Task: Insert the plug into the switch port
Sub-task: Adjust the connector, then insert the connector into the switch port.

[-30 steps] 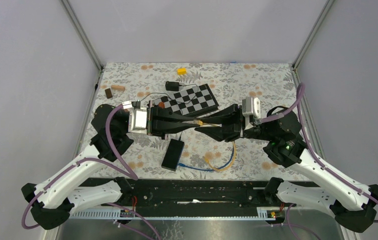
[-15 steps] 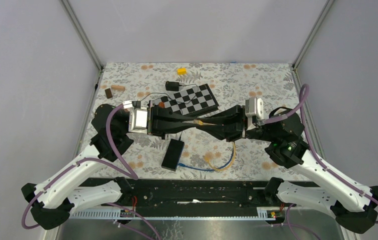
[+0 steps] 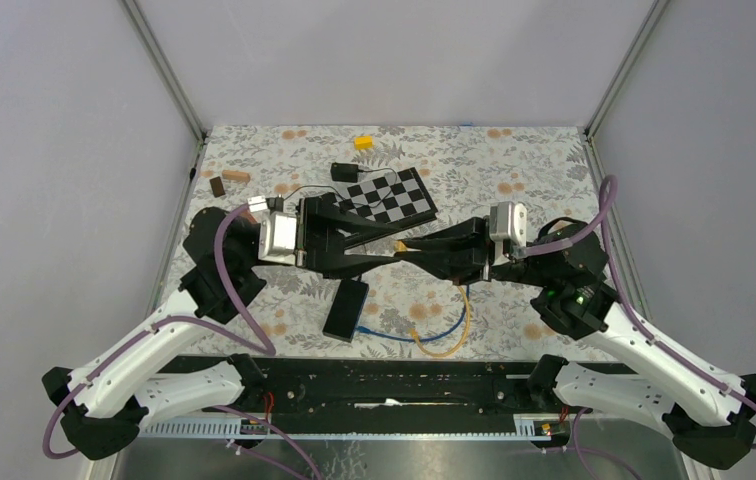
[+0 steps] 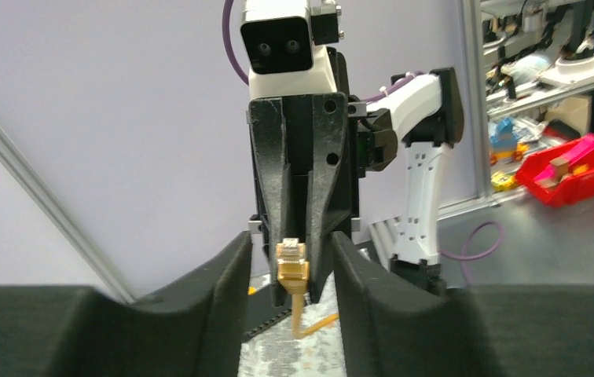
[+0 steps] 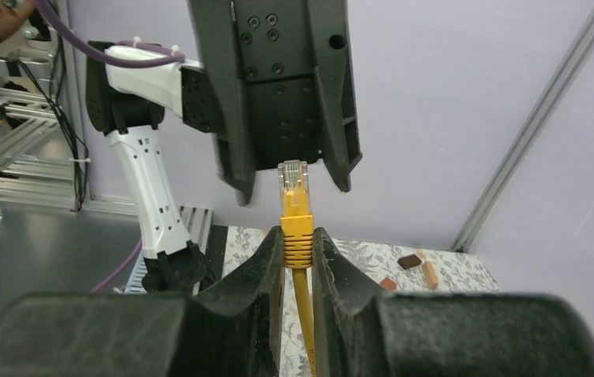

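The yellow Ethernet plug [image 5: 295, 185] is held off the table, its clear tip pointing at 9 o'clock in the top view. The right gripper [image 5: 298, 239] is pinched narrowly on the plug's yellow boot. The left gripper [image 3: 391, 243] faces it from 9 o'clock with its fingers partly open and holds nothing; the plug tip sits at the mouth of that gap. Whether it is inside the gap cannot be told.

The yellow cable [image 3: 462, 318] drops from the right gripper toward 5 o'clock and loops on the floral table [image 3: 514, 160]. The black switch [image 3: 344, 308] lies flat at 7 o'clock from the plug, well apart from it, with a blue cable [image 3: 399, 338] at its near end. A checkerboard [image 3: 384, 197] lies at 12 o'clock, and a yellow block [image 3: 363, 142] lies beyond it.
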Tool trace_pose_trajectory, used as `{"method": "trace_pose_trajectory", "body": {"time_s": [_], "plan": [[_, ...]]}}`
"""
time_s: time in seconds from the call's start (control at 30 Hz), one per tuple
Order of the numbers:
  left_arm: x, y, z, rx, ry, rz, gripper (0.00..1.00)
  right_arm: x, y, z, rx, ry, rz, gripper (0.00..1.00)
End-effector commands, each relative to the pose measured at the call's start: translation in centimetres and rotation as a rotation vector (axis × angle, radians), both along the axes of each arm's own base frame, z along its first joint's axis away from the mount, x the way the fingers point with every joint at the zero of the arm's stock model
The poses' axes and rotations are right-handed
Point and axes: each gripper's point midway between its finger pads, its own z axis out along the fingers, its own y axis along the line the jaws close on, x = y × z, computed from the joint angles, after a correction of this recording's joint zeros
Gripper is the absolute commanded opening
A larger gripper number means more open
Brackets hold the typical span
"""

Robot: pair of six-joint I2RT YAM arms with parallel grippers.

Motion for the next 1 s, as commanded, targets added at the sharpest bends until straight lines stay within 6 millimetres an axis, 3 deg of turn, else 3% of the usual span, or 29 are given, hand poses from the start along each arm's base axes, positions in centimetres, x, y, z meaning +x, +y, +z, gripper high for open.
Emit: {"method": "trace_pose_trajectory", "body": {"time_s": [0.0,0.07,0.2,0.47,0.7,0.97], "plan": [[-0.3,0.6,2.2,-0.056,-0.015,0.003,0.61,0.7,-1.0,0.7,0.017,-0.063,-0.086,0.00],[-0.2,0.5,2.0,-0.041,-0.001,0.001,0.80,1.5,-1.3,0.3,0.010,-0.080,-0.138,0.00],[0.2,0.4,1.6,-0.026,0.016,0.022,0.97,2.3,-2.0,0.4,-0.015,-0.133,-0.212,0.00],[0.3,0.9,1.6,-0.024,0.018,0.053,0.99,0.8,-4.2,2.9,0.029,-0.239,-0.233,0.00],[0.5,0.9,1.2,-0.017,0.017,0.070,0.99,-0.3,-4.8,3.8,0.024,-0.287,-0.204,0.00],[1.0,0.4,0.9,-0.008,0.021,0.071,0.99,-3.2,-5.7,5.6,0.120,-0.329,-0.100,0.00]]}}
